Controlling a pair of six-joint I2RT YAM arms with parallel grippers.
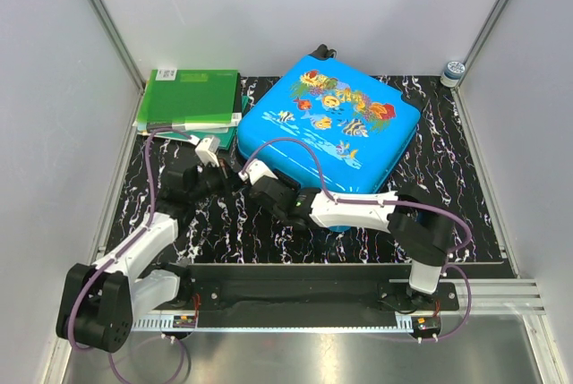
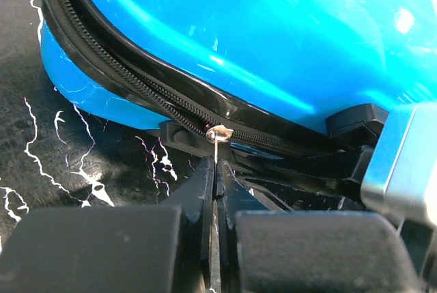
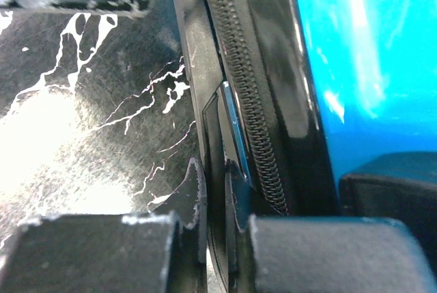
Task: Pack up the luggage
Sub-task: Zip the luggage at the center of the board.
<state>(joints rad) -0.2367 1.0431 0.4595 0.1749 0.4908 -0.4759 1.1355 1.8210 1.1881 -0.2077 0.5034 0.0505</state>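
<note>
The luggage (image 1: 331, 120), bright blue with a fish print, lies flat and closed on the black marbled mat (image 1: 448, 187). Both grippers meet at its near left corner. My left gripper (image 2: 217, 163) (image 1: 228, 172) is shut on the thin metal zipper pull (image 2: 218, 132), which hangs from the black zipper (image 2: 136, 88) along the shell's seam. My right gripper (image 3: 217, 170) (image 1: 258, 180) is shut on a black strip of the luggage's rim (image 3: 213, 122), just beside the zipper teeth (image 3: 256, 136). The blue shell (image 3: 369, 47) fills the right of that view.
A stack of green folders (image 1: 190, 98) lies at the back left, touching the luggage's left side. A small jar (image 1: 454, 71) stands in the back right corner. Grey walls close in the mat on three sides.
</note>
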